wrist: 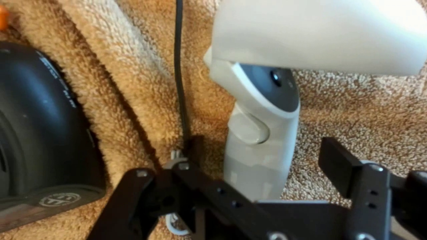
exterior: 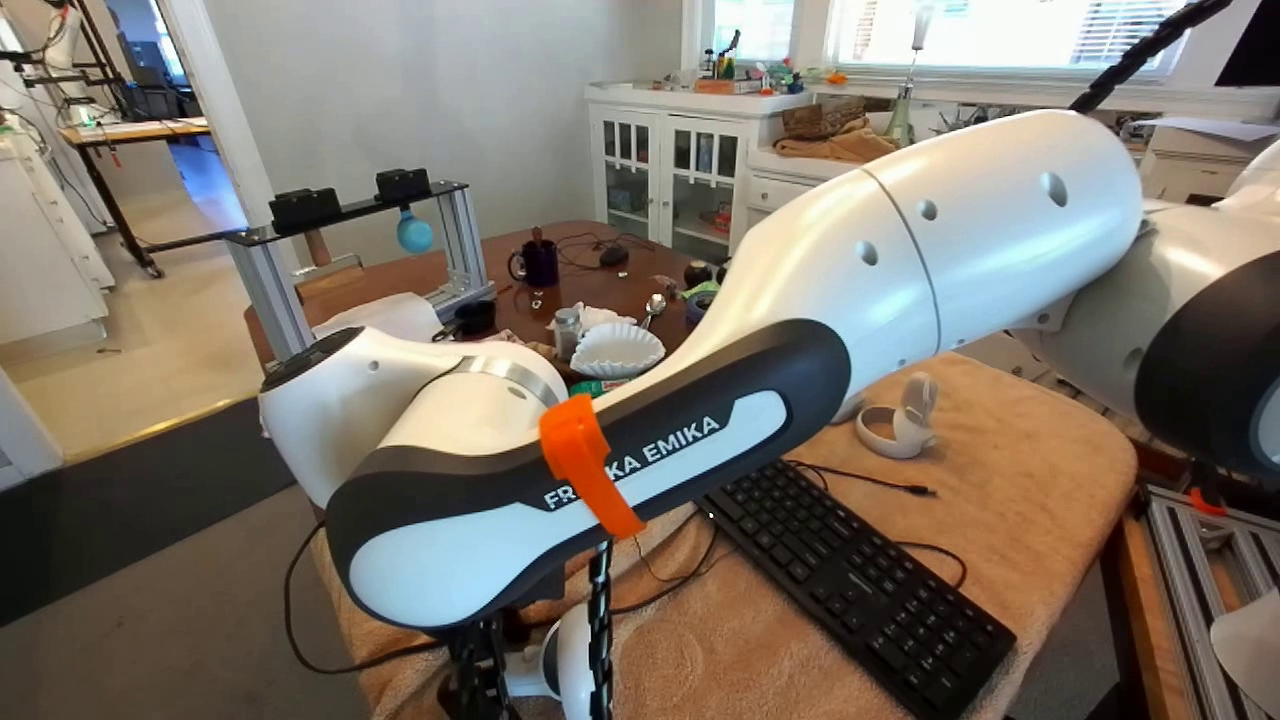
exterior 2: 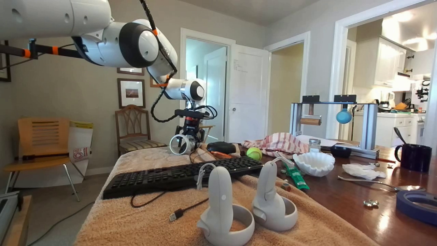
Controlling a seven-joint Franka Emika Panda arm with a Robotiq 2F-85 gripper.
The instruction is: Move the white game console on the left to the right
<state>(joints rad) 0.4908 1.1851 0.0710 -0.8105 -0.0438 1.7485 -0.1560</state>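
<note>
The white game console [wrist: 260, 150] is a white ring controller with a dark round face. In the wrist view its handle stands between the two fingers of my gripper [wrist: 267, 156], with a gap on each side. The gripper is open. The fingers' lower parts hide the handle's end. In an exterior view the console's ring [exterior 2: 180, 145] faces the camera, right at the gripper [exterior 2: 192, 135], on the towel's far end. In an exterior view the console [exterior: 573, 660] is partly hidden by the arm and its cable, and the gripper is mostly hidden.
A black keyboard [exterior 2: 184, 174] lies on the tan towel. Two similar white controllers [exterior 2: 218, 208] [exterior 2: 273, 205] stand beyond it. A black boxy device [wrist: 43, 133] lies beside the console, with a cable [wrist: 179, 66] close by. A tennis ball [exterior 2: 254, 153] and white bowl [exterior 2: 314, 164] are farther off.
</note>
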